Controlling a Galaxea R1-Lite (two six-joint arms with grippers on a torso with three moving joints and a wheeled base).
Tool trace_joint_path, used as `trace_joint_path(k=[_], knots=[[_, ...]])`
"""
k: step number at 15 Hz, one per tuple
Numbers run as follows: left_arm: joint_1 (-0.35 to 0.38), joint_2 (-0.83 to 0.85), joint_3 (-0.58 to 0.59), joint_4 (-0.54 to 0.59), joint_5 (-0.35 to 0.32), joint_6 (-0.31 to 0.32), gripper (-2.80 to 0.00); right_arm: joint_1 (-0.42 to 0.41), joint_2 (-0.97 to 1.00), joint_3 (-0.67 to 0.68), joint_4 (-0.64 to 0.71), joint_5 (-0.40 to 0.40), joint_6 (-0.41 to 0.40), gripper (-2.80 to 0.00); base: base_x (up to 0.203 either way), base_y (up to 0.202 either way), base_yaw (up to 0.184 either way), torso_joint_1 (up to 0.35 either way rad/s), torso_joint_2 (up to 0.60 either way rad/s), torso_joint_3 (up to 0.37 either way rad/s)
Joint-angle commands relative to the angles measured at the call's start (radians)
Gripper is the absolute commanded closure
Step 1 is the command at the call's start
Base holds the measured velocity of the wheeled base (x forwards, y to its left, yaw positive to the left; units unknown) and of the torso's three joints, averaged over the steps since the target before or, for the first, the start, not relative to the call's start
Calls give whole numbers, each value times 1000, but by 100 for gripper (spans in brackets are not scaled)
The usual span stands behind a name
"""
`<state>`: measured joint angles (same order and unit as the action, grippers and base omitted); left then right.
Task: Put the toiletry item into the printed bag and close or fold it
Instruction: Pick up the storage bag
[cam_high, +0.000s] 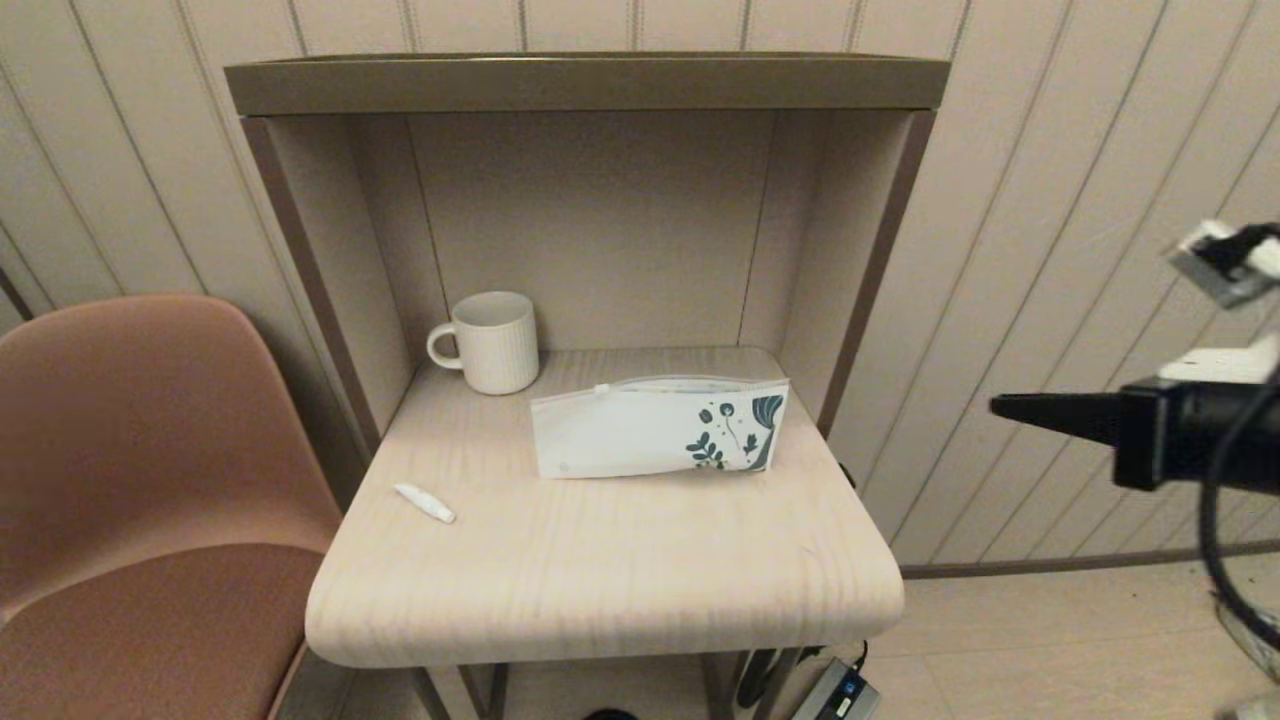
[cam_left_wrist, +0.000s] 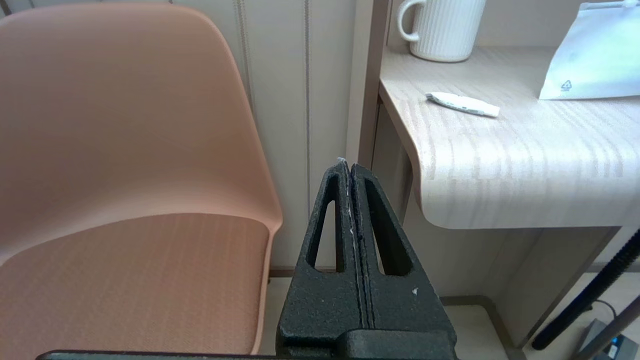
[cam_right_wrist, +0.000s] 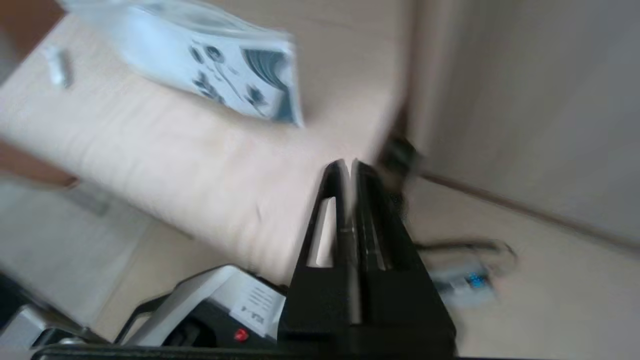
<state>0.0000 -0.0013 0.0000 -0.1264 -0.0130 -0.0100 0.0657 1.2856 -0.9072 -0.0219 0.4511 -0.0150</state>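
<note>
The tube (cam_high: 424, 503) lies near the table's (cam_high: 600, 590) left edge, the bag (cam_high: 660, 427) stands mid-table; the right gripper (cam_high: 1000, 405) and the left gripper (cam_left_wrist: 349, 167) are closed on nothing, off the table.

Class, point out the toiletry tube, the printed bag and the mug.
toiletry tube (cam_high: 424, 502), head view, middle of its body
printed bag (cam_high: 660, 428), head view, plain white front
mug (cam_high: 497, 343), head view, ribbed side

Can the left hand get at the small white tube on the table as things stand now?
Probably yes. The tube lies alone near the table's left front edge, apart from the bag and mug. The left hand, shut, sits below the tabletop beside the chair, so it must rise first.
</note>
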Motion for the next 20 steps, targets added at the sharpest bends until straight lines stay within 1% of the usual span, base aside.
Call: trace_joint_path(k=[1, 2, 4, 6, 8, 10, 12, 14, 16, 17, 20], knots=[[0, 1, 0, -1, -1, -1, 0, -2, 194, -27, -53, 101, -52, -280, 0, 0, 0, 0, 0, 0], [0, 1, 0, -1, 0, -1, 0, -3, 206, -37, -59, 152, -75, -280, 0, 0, 0, 0, 0, 0], [0, 1, 0, -1, -1, -1, 0, -21, 226, -48, -66, 249, -88, -280, 0, 0, 0, 0, 0, 0], [0, 1, 0, -1, -1, -1, 0, -28, 266, -57, -70, 285, -109, -280, 0, 0, 0, 0, 0, 0], [0, 1, 0, -1, -1, -1, 0, -24, 316, -52, -70, 339, -142, -280, 0, 0, 0, 0, 0, 0], [0, 1, 0, -1, 1, -1, 0, -16, 376, -60, -71, 376, -151, -280, 0, 0, 0, 0, 0, 0], [0, 1, 0, -1, 1, -1, 0, 17, 435, -90, -102, 387, -152, -280, 0, 0, 0, 0, 0, 0], [0, 1, 0, -1, 1, -1, 0, 53, 475, -118, -172, 383, -148, -280, 0, 0, 0, 0, 0, 0], [0, 1, 0, -1, -1, -1, 0, 73, 490, -152, -183, 381, -145, -280, 0, 0, 0, 0, 0, 0], [0, 1, 0, -1, 0, -1, 0, 96, 494, -156, -184, 378, -144, -280, 0, 0, 0, 0, 0, 0], [0, 1, 0, -1, -1, -1, 0, 120, 540, -189, -190, 346, -148, -280, 0, 0, 0, 0, 0, 0]])
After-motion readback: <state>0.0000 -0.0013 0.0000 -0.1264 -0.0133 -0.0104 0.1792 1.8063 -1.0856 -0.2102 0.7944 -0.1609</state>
